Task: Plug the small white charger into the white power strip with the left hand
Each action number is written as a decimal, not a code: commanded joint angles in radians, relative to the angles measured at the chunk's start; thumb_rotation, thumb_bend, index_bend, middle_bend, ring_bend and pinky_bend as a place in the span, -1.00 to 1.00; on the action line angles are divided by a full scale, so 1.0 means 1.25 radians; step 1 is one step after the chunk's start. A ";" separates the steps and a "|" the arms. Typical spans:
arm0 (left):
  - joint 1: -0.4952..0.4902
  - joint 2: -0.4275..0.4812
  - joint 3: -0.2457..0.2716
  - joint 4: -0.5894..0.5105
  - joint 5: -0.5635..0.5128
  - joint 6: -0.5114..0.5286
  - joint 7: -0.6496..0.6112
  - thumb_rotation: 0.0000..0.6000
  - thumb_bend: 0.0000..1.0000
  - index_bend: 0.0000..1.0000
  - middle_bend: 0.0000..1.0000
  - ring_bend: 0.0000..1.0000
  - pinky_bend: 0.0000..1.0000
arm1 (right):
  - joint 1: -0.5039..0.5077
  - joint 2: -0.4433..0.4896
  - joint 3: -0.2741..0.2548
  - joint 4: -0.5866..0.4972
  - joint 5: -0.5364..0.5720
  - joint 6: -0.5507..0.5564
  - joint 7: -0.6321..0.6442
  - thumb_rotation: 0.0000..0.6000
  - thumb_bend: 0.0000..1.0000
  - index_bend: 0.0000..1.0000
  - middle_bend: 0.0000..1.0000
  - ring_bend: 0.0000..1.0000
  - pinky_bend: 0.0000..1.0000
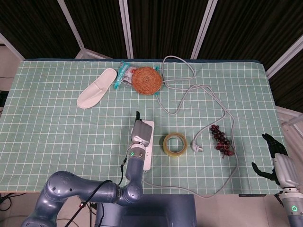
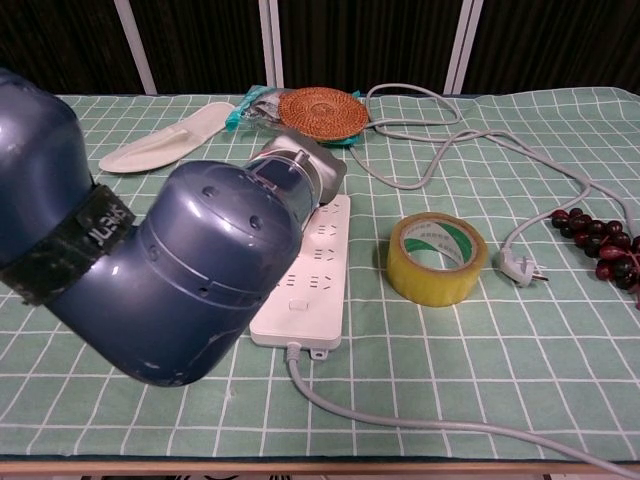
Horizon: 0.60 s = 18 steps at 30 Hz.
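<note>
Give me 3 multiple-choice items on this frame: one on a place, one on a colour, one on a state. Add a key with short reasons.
1. Where does the tape roll lie relative to the power strip?
A. On top of it
B. Just to its right in the head view, between it and the loose plug
C. At the far edge by the slipper

2. What colour is the tape roll?
A. Yellow
B. Red
C. Black

3. What is the right hand doing?
A. Holding the bead string
B. Pressing the woven coaster
C. Holding nothing, off the table's near right corner

Key: 1 B, the roll sits on the cloth between strip and plug. 2 A, translucent yellow in both views. 3 C, its fingers are apart and nothing is in them.
</note>
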 commanded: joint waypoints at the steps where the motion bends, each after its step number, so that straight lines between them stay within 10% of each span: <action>1: 0.001 0.000 -0.001 0.000 0.000 0.001 0.002 1.00 0.48 0.57 0.67 -0.44 -1.00 | 0.000 0.000 0.000 0.000 0.000 0.000 0.000 1.00 -0.21 -1.00 -1.00 -1.00 -1.00; 10: -0.003 0.037 -0.008 -0.043 -0.025 0.023 0.054 1.00 -0.65 -0.56 -0.46 -0.87 -1.00 | -0.001 0.000 0.000 -0.001 0.003 0.001 -0.003 1.00 -0.21 -1.00 -1.00 -1.00 -1.00; 18: 0.006 0.105 -0.032 -0.114 -0.011 0.057 0.047 1.00 -1.00 -1.00 -0.92 -1.00 -1.00 | -0.002 -0.001 0.000 0.000 0.000 0.005 -0.007 1.00 -0.21 -1.00 -1.00 -1.00 -1.00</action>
